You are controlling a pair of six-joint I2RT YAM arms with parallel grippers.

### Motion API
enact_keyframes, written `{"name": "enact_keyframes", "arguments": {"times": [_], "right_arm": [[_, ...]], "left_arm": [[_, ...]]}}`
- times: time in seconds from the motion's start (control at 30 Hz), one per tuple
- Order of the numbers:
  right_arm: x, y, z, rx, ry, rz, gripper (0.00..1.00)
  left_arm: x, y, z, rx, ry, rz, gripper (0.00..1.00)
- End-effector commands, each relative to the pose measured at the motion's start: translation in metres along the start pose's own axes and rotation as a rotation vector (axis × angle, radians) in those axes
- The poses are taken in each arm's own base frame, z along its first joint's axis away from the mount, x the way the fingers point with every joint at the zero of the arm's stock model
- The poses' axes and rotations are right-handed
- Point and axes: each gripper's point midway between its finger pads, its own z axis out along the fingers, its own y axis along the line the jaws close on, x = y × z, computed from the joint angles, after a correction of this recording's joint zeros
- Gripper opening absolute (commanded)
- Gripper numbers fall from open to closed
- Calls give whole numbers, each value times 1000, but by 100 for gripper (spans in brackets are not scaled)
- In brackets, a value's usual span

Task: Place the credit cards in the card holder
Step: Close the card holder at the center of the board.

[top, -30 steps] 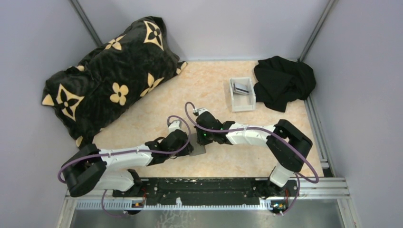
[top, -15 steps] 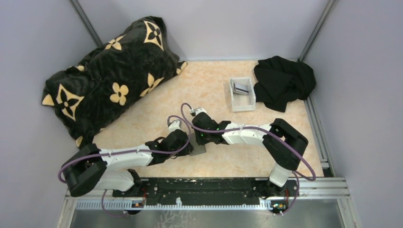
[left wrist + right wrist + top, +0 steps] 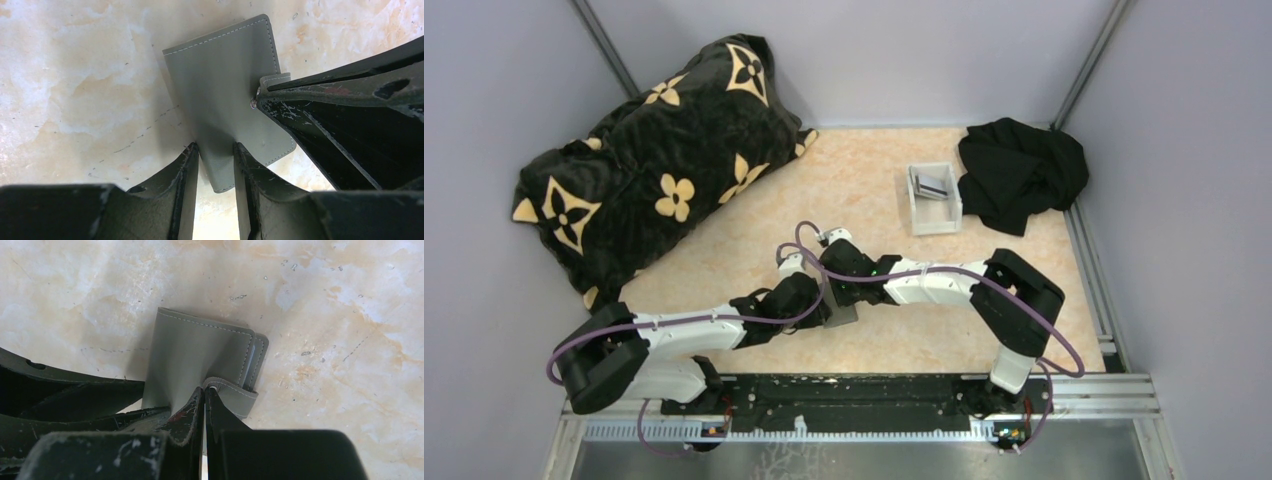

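The card holder [image 3: 843, 314] is a grey stitched wallet lying folded shut on the marble table, also seen in the left wrist view [image 3: 220, 95] and the right wrist view [image 3: 192, 355]. My left gripper [image 3: 214, 162] stands partly open, its fingertips [image 3: 190, 165] set down on the wallet's near end. My right gripper [image 3: 205, 390] is shut, pinching the wallet's snap strap [image 3: 235, 396] at the wallet's side edge. The credit cards [image 3: 935, 185] lie in a white tray [image 3: 934, 222] at the back right.
A big black cushion with gold flowers [image 3: 654, 170] fills the back left. A crumpled black cloth [image 3: 1021, 172] lies beside the tray at the back right. Grey walls close in on three sides.
My right wrist has shifted left, closer to the left gripper, still holding the strap. The left arm and the wallet have barely moved.
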Motion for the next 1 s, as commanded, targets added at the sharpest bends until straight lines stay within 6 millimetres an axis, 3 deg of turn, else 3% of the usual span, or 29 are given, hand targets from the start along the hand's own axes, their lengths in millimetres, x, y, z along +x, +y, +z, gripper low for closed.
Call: {"name": "enact_keyframes", "arguments": {"times": [0.0,0.6,0.7,0.97], "right_arm": [[21,-1,10,38,72,-49,0],[52,-16,12,119,143,-91,0],[52,-14,11,119,139,-94,0],[42,-12,4,117,108,-88,12]], "left_arm": [[8,3,0,5,26,23,37],[6,3,0,13,11,19,36],[6,3,0,11,13,20,36],[8,4,1,10,17,18,36]]}}
